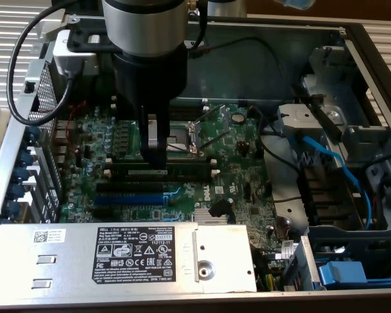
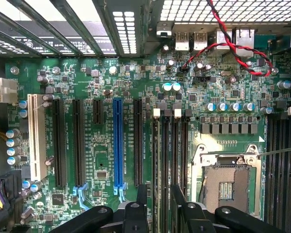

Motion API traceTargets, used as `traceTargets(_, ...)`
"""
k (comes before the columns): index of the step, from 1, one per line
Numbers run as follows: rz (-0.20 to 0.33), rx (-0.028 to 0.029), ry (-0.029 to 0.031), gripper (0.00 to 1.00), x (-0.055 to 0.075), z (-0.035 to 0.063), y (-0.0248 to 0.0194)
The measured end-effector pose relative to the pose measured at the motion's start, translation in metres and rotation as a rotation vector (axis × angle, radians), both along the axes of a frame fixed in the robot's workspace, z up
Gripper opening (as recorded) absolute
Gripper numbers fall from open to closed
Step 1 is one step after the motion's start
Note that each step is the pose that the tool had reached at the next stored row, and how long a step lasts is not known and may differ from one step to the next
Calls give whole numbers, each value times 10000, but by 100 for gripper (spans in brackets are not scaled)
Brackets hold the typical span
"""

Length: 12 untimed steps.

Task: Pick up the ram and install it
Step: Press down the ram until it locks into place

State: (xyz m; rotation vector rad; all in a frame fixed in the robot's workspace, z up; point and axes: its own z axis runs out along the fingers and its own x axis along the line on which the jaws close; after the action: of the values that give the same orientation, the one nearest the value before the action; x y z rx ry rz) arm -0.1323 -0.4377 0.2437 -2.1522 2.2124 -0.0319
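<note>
1. The ram (image 1: 143,173) shows in the exterior view as a long, thin, dark strip with a greenish edge. It stands on edge along the black memory slots (image 1: 182,168), between their white end clips. A pale label can be made out along its side.
2. It sits just in front of the CPU socket (image 1: 186,134) and just behind the blue expansion slot (image 1: 127,197), near the middle of the green motherboard (image 1: 238,163).
3. The claw (image 1: 155,156) hangs straight down over the ram, its tips right at the slot row. Whether they touch the stick cannot be told.
4. In the wrist view the claw (image 2: 160,199) is released. Its two black fingers (image 2: 142,193) stand apart, one on each side of the memory slots (image 2: 169,145), with nothing clamped between them.
5. The same view shows the blue expansion slot (image 2: 118,141) beside several black ones, a white slot (image 2: 36,136) farther off, and the CPU socket (image 2: 228,179) on the other side of the memory slots.
6. Red and black wires (image 2: 233,43) loop over the board near the rear ports.
7. Around the board in the exterior view are the grey metal case (image 1: 280,59), a silver labelled power supply (image 1: 117,251) at the front, and a blue cable (image 1: 326,153) toward the exterior view's right.
</note>
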Motion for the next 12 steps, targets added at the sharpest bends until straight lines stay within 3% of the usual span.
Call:
traceTargets(5, 0, 0, 0, 33, 0, 0, 0)
traceTargets(6, 0, 0, 0, 31, 0, 0, 0)
traceTargets(7, 0, -1, 0, 17, 0, 0, 0)
traceTargets(8, 0, 0, 0, 11, 0, 0, 0)
traceTargets(12, 0, -1, 0, 11, 0, 0, 0)
